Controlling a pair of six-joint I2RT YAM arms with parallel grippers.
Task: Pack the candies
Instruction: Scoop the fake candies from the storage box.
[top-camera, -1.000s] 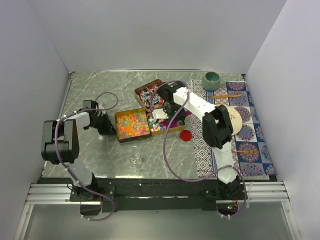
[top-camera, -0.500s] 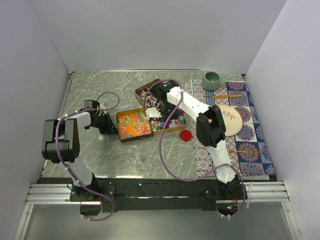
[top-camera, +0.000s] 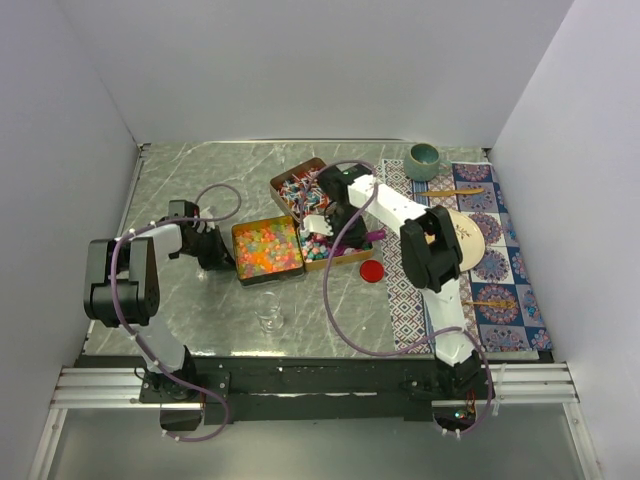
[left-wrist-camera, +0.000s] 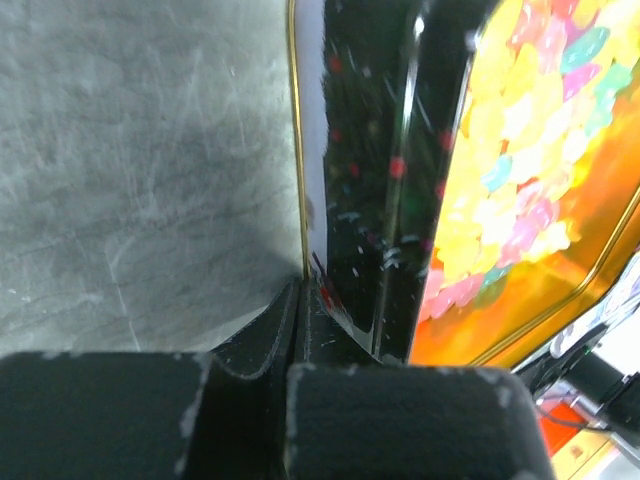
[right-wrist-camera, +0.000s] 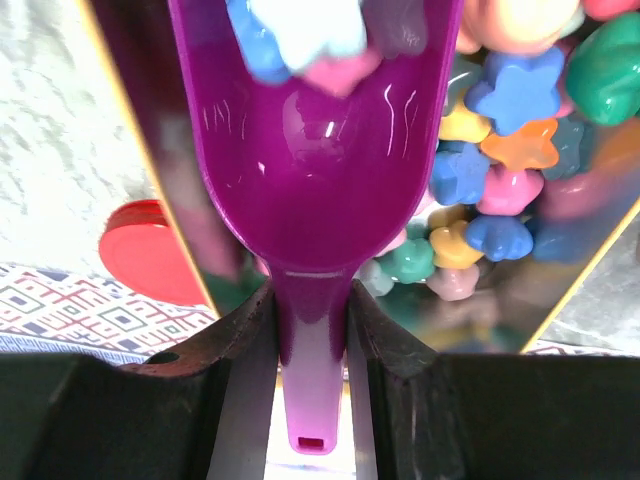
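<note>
Grey marbled surface (top-camera: 180, 190), scuffed and scratched up close, boxed in by plain white walls (top-camera: 300, 70) on three sides. A patterned blue and red mat (top-camera: 505, 265) covers the right strip, with a teal bowl (top-camera: 424, 158) at the back and a cream plate (top-camera: 470, 240) in the middle of it. A red lid (top-camera: 372, 270) lies flat right by the mat's left edge, and a small clear glass (top-camera: 268, 320) stands alone on the near side.

The candies (top-camera: 267, 245) are all in three open tins bunched mid-surface. The jelly tin (top-camera: 240, 272) on the left holds the orange-yellow bits. The back tin (top-camera: 283, 176) has the wrapped pieces. The right tin (top-camera: 345, 262) has pastel, star-looking ones.

The left pincer (left-wrist-camera: 303, 300) sits low on the surface, pinched narrow on the jelly tin's left wall, and its wrist view shows the glossy black side with bright jellies past the rim.

The right pincer (right-wrist-camera: 312, 320) is clamped on the handle of a purple scoop (right-wrist-camera: 310, 180). The scoop is tipped down into the right tin, with a few blue, white and pink candies at its front end and more piled just beside it. The lid peeks out to the left in that view.
</note>
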